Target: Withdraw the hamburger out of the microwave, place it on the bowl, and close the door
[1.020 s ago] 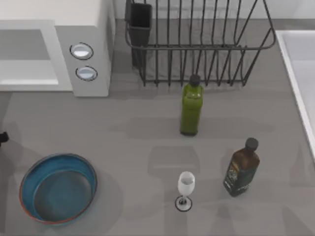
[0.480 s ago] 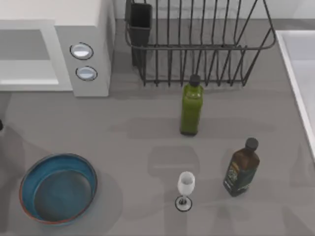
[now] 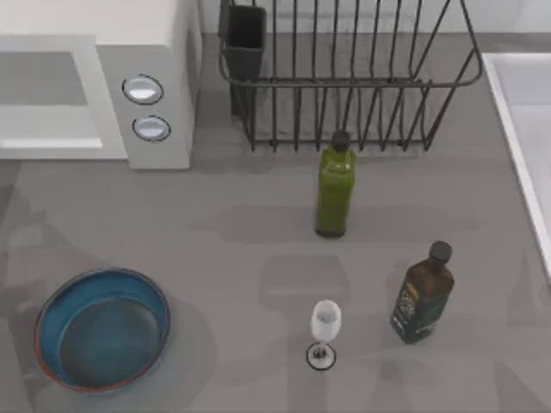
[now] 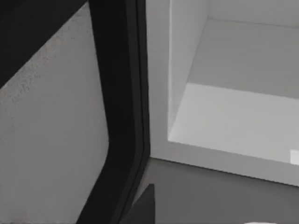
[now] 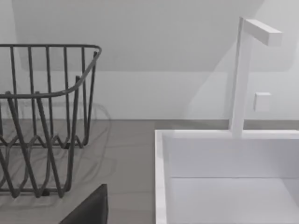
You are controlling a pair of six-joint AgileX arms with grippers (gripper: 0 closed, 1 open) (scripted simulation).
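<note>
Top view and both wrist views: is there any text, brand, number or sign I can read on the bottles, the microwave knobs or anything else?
No readable text anywhere.
Dark brown bottle with grey cap: its label shows no legible marks.
Green bottle with dark cap: no label text seen.
White boxy microwave: its two silver-ringed knobs carry no readable numbers or signs.
Small white square plate on the wall by the white sink: blank.

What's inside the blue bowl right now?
Nothing is in the bowl; the top view shows its bare blue inside all the way round. No hamburger sits there yet. What is under the bowl is hidden by the bowl itself, which rests on the grey table.
</note>
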